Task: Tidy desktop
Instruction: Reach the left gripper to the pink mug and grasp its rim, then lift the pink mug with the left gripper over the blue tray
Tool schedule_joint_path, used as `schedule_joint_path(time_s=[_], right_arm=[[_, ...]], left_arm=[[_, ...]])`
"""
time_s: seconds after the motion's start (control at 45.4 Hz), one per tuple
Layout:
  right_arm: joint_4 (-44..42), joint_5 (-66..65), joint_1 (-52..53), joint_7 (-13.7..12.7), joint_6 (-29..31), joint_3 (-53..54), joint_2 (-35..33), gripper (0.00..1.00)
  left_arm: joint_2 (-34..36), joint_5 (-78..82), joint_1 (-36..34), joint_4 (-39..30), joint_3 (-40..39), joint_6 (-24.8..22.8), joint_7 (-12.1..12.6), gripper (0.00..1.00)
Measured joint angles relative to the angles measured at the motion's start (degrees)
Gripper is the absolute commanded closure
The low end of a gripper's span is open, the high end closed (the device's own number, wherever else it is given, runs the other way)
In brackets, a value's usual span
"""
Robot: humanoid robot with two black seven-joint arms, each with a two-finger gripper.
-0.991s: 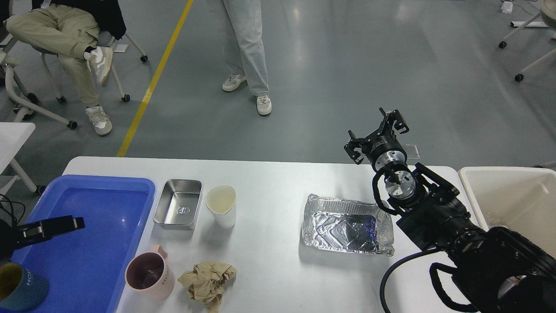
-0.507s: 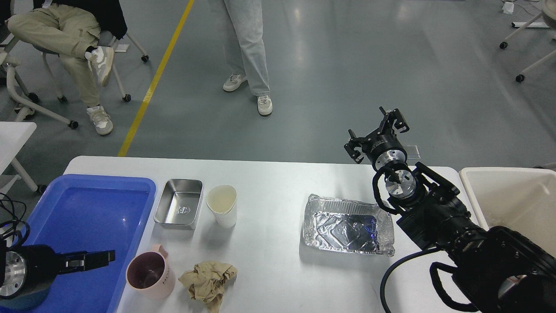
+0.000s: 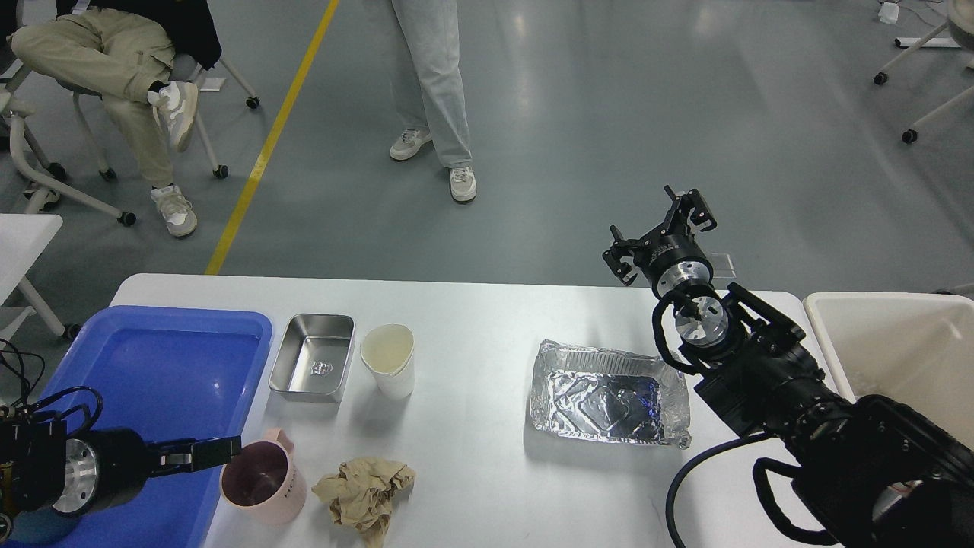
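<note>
The white-grey desktop (image 3: 487, 327) holds a steel container (image 3: 313, 367), a white paper cup (image 3: 388, 360), a pink mug (image 3: 262, 481), a crumpled brown paper (image 3: 365, 491) and a foil tray (image 3: 609, 393). My left gripper (image 3: 221, 450) reaches in from the lower left over the blue tray's right edge. Its tip is at the pink mug's rim, and its fingers cannot be told apart. My right gripper (image 3: 659, 230) is open and empty, held high above the desktop's far right edge, beyond the foil tray.
A blue plastic tray (image 3: 152, 358) lies at the desktop's left end. A white bin (image 3: 890, 342) stands off its right end. A smaller white table (image 3: 23, 236) is at the far left. Two people and wheeled chairs are on the floor beyond.
My left gripper has moved right and down across the blue tray, from its left side to the pink mug's rim. The right arm has not moved.
</note>
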Motion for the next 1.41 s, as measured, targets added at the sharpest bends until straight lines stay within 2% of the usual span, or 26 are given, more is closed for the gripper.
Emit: schedule_joint_path(time_s=[0.154,0.463,0.661,0.881,0.969,1.189,1.277,1.41], right_arm=[[0.0,0.0,0.2,0.0,0.0,0.0,0.0,0.0],[0.0,0.0,0.0,0.0,0.0,0.0,0.0,0.0],[0.0,0.0,0.0,0.0,0.0,-0.1,0.0,0.0],[0.0,0.0,0.1,0.0,0.0,-0.1,0.0,0.0],[0.0,0.0,0.2,0.0,0.0,-0.1,0.0,0.0],[0.0,0.0,0.2,0.0,0.0,-0.1,-0.1,0.0],[0.0,0.0,0.2,0.0,0.0,-0.1,-0.1,0.0],[0.0,0.0,0.2,0.0,0.0,-0.1,-0.1,0.0]], left_arm=[[-2.2,0.0,0.1,1.5,1.2,0.6,0.0,0.23],[-5.5,0.1,0.0,3.0,1.7,1.1,0.1,0.32],[-5.6,0.1,0.0,2.7,2.2,1.0,-0.1,0.54],[-5.2,0.1,-0.1,2.6,4.7,0.8,-0.1,0.61],[-5.3,0.1,-0.1,2.6,4.9,0.7,-0.1,0.68],[-4.5,0.1,-0.1,2.5,4.9,0.1,0.1,0.92],[-4.2,0.2,-0.2,2.4,5.0,-0.6,0.1,0.98],[-3.9,0.4,-0.3,2.3,5.0,-1.4,-0.1,1.0]])
